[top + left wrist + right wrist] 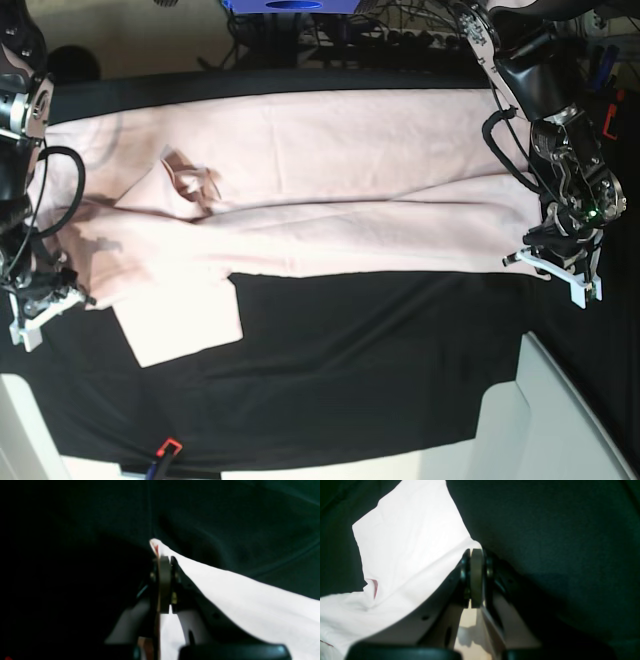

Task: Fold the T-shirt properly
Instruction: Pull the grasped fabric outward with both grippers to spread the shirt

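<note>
I see the pale pink short-sleeved cotton T-shirt [330,190] spread sideways across the far half of the black-cloth-covered bench [360,380], plain side up, long axis running left to right in the base view. One sleeve [180,325] sticks out toward the near side at that view's left, lying flat on the cloth; a small crumpled fold [190,178] sits on the shirt above it. My left claw [167,561] is at the shirt's edge on the base view's right, jaws closed tight on a pinch of the fabric, a corner with a bit of red print poking up past the tips in the left wrist view. My right claw [476,553] is at the opposite end, on the base view's left, jaws also fully closed and pinching the shirt's edge, fabric draping away from the tips. My right claw sits low, close to the cloth; my left is raised a little higher. A small red and black object [166,450] lies on the bench's near edge.
</note>
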You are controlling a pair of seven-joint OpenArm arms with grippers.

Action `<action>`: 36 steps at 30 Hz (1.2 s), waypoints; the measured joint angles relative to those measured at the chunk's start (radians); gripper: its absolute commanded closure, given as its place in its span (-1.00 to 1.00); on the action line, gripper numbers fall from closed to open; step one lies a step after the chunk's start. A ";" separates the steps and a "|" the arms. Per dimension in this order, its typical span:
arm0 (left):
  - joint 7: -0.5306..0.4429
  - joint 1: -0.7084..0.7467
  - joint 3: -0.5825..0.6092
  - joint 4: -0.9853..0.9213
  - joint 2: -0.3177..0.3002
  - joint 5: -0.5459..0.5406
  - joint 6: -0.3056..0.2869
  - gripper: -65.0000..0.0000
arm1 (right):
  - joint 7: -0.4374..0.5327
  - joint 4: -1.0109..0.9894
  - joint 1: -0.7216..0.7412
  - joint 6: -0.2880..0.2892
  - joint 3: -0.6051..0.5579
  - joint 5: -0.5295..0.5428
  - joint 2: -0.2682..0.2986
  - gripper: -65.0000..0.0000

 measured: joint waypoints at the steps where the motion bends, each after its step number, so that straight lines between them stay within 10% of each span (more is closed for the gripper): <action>1: 0.000 -0.003 0.000 0.002 0.001 0.000 0.000 1.00 | 0.000 0.000 0.000 0.000 0.000 0.000 0.000 1.00; 36: 0.005 -0.109 0.001 0.056 0.001 0.000 -0.003 1.00 | 0.064 -0.001 0.135 0.001 -0.002 -0.003 0.005 1.00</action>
